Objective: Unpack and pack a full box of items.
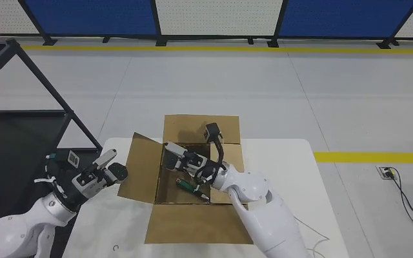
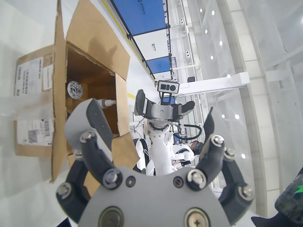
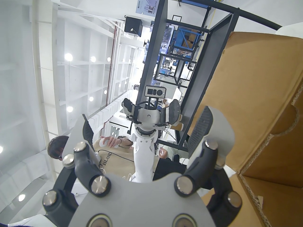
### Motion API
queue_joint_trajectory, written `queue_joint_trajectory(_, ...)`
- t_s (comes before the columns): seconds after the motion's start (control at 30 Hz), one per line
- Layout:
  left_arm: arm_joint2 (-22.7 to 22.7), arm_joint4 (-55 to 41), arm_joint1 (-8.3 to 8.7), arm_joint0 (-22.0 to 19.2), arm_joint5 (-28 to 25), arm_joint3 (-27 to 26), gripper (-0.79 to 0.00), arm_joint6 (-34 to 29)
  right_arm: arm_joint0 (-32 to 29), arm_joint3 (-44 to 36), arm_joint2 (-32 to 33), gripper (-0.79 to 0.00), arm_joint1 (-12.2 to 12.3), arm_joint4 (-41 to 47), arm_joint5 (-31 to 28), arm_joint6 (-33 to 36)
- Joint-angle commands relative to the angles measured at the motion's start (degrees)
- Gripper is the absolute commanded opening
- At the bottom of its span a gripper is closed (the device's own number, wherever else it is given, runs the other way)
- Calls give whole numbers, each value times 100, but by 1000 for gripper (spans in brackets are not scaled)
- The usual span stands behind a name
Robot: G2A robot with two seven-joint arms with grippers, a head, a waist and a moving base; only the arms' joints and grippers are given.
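Note:
An open cardboard box (image 1: 200, 128) stands mid-table with its flaps spread. Inside lie a green-handled tool (image 1: 189, 187), a silver toothed disc (image 2: 74, 90) and a white tube (image 2: 106, 102). My right gripper (image 1: 169, 157) hangs open over the box's left part, pointing toward the left arm, with nothing between its fingers (image 3: 206, 124). It also faces the left wrist camera as the farther gripper (image 2: 163, 105). My left gripper (image 1: 115, 164) is open and empty, over the table's left side, level with the box's left flap (image 2: 94, 36).
The white table (image 1: 284, 174) has bare room right of the box. A black metal frame (image 1: 39, 84) stands at the far left beside the left arm. A small dark ring (image 1: 115, 248) lies near the front left edge.

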Motion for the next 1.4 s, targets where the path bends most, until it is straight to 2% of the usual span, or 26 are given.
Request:
queue_joint_trajectory(0.0,43,8,8,-45,38,-64,0,-50,-120,-149,79,0,37,-43,33,5)
queue_joint_trajectory(0.27,582,69,35,-559,272,74,0,-489,-600,-806,456,0,206,-76,126,330)
queue_joint_trajectory(0.4,1111,202,18,-945,376,232,0,-576,-936,-1327,726,0,315,-143,249,513)
queue_joint_trajectory(0.57,1904,376,-58,-1443,448,441,0,-383,-1488,-2057,1121,0,459,-326,471,589)
queue_joint_trajectory(0.73,2855,714,-174,-1959,500,716,0,-323,-2094,-2680,1527,0,590,-451,610,608)
queue_joint_trajectory(1.03,4209,705,-504,-2844,607,1612,0,101,-3013,-3405,2008,0,764,-372,573,732)
queue_joint_trajectory(1.37,4241,716,-513,-2867,640,1633,0,112,-3046,-3430,1995,0,784,-472,678,682)
